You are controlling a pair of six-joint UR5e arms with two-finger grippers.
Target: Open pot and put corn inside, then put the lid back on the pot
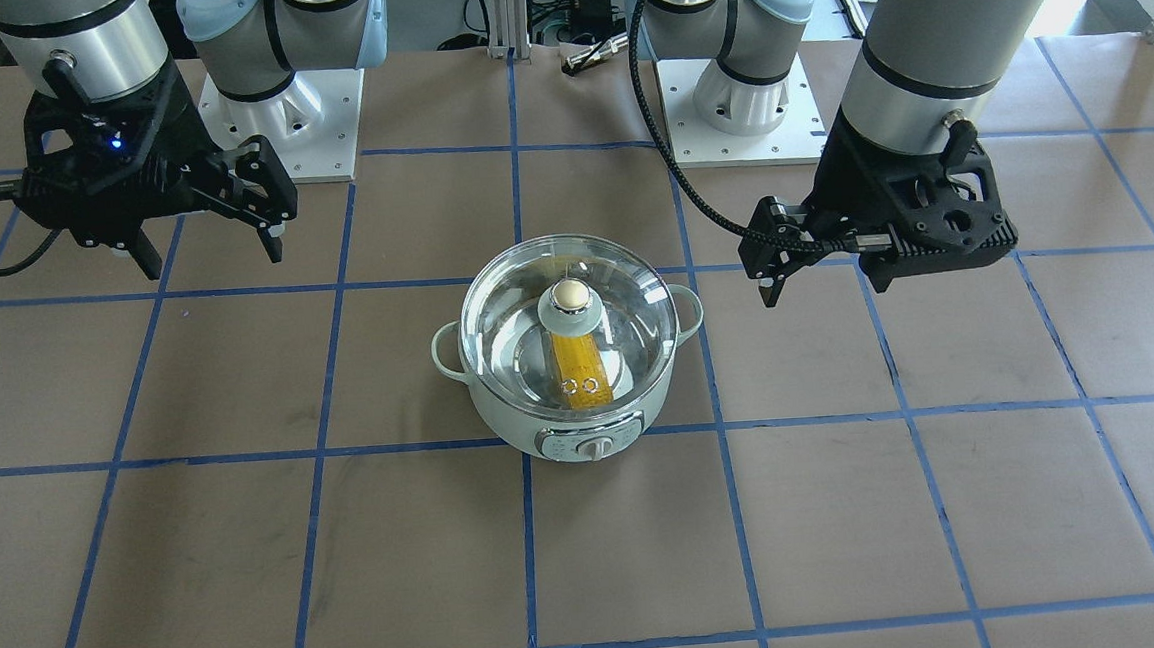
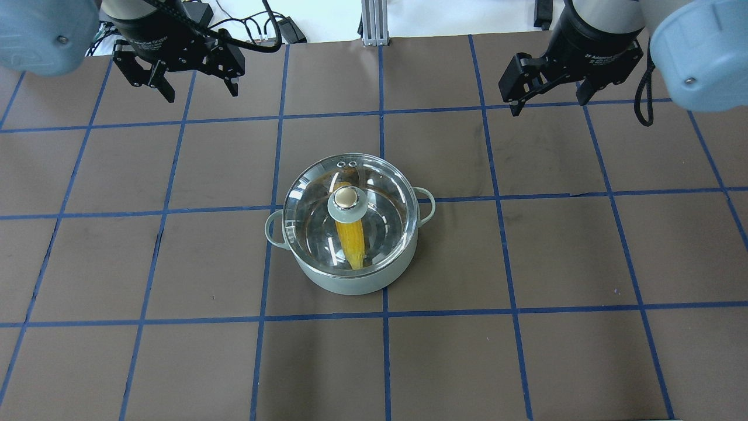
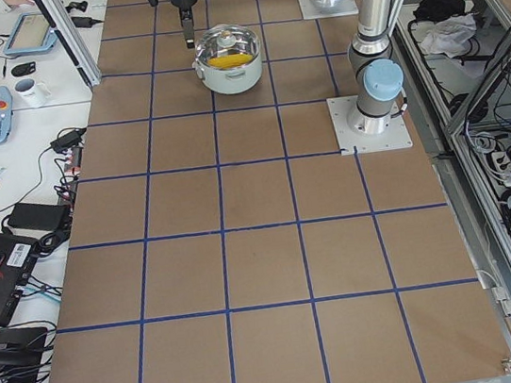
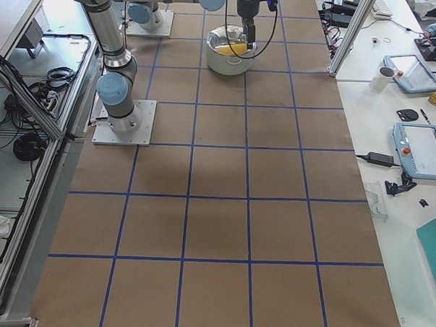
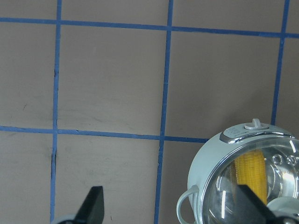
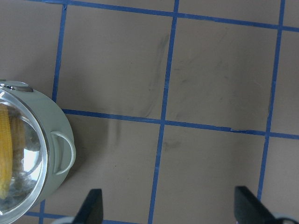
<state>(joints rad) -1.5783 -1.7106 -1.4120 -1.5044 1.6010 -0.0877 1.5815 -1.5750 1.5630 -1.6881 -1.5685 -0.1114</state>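
Left gripper (image 2: pixel 201 92) and right gripper (image 2: pixel 548 102) both spread wide, empty, well apart from the pot (image 2: pixel 350 282) mid-table, corn (image 2: pixel 352 242) inside under the seated lid (image 2: pixel 310 204); remaining risk, I'd guess: an arm sweeping low clips the knob (image 2: pixel 345 197), unseating the lid.

Left wrist cam: left gripper (image 5: pixel 171 207) shows only 2 fingertips (image 5: pixel 95 207), rest is below frame. Pot (image 5: pixel 202 161) sits by 1 tip, cut by right and bottom edges; corn (image 5: pixel 250 165) runs behind that tip. Right wrist cam: right gripper (image 6: pixel 169 207) also 2 tips only; pot off to its side, cut by left edge, corn just a sliver. Front/overhead: knob (image 1: pixel 569 296) hides corn's upper part. Side cams: lid (image 3: pixel 227 43) too small to read.
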